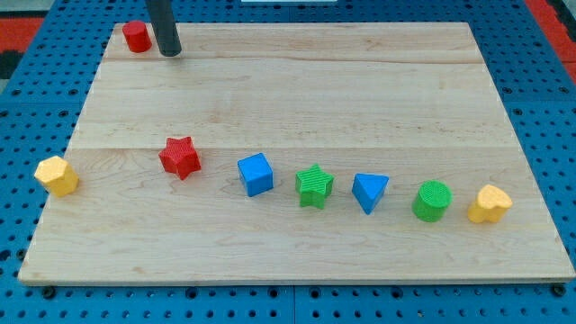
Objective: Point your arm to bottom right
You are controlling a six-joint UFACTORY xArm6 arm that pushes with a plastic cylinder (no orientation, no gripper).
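Observation:
My tip [171, 52] rests on the wooden board [297, 99] at the view's top left, just right of a red cylinder [137, 37]. The bottom right corner of the board is far from it. A row of blocks runs across the lower half: a red star [180, 157], a blue cube [256, 174], a green star [314, 186], a blue triangle [370, 191], a green cylinder [432, 201] and a yellow heart-like block [490, 204] near the right edge.
A yellow hexagonal block [57, 175] sits at the board's left edge. The board lies on a blue perforated base [36, 99].

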